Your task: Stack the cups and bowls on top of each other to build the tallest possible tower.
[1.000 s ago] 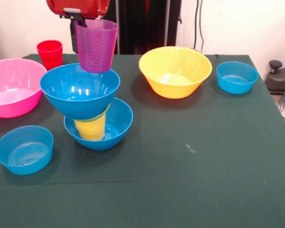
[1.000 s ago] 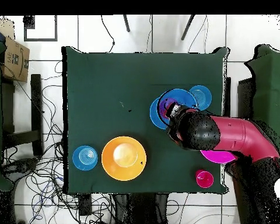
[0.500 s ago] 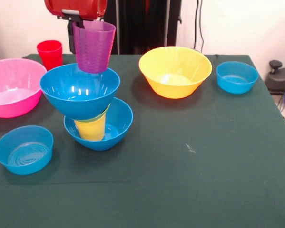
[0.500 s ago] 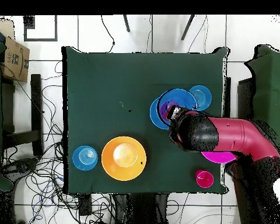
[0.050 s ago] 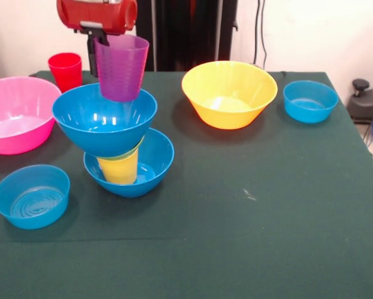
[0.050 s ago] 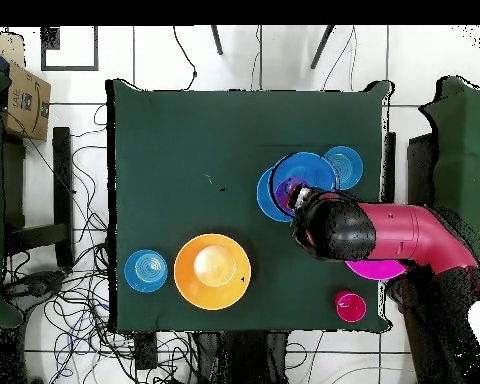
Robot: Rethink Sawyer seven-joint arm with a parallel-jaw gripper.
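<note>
Cups and bowls are spread over your green worktop (image 5: pixel 248 218), and the tower (image 5: pixel 114 134) stands toward its left side in the front view. Its base is a blue bowl (image 5: pixel 150 163) on the cloth, with a yellow cup (image 5: pixel 119 169) upright inside it. A thin green rim (image 5: pixel 133 151) shows just above that cup, and a second, wider blue bowl (image 5: pixel 105 121) sits on it, leaning a little to the left.

Your end effector (image 5: pixel 99 43) hangs from the red arm (image 5: pixel 99 14) and is closed on the purple cup (image 5: pixel 120 67), with one dark finger down the cup's left outer wall. The cup is upright, mouth up, and its bottom reaches below the rim of the upper blue bowl; you cannot tell whether it touches the bowl's floor. From overhead, the arm's dark wrist (image 6: pixel 334 228) covers much of the stack, and only a sliver of the purple cup (image 6: pixel 287 187) shows.

Off the tower, the red cup (image 5: pixel 65 70) stands upright behind it, near the back edge. The pink bowl (image 5: pixel 15 113) sits at the left edge, a small light-blue bowl (image 5: pixel 32 196) lies in front of it, the yellow-orange bowl (image 5: pixel 229 93) is right of centre, and another small light-blue bowl (image 5: pixel 310 101) lies near the right edge.
</note>
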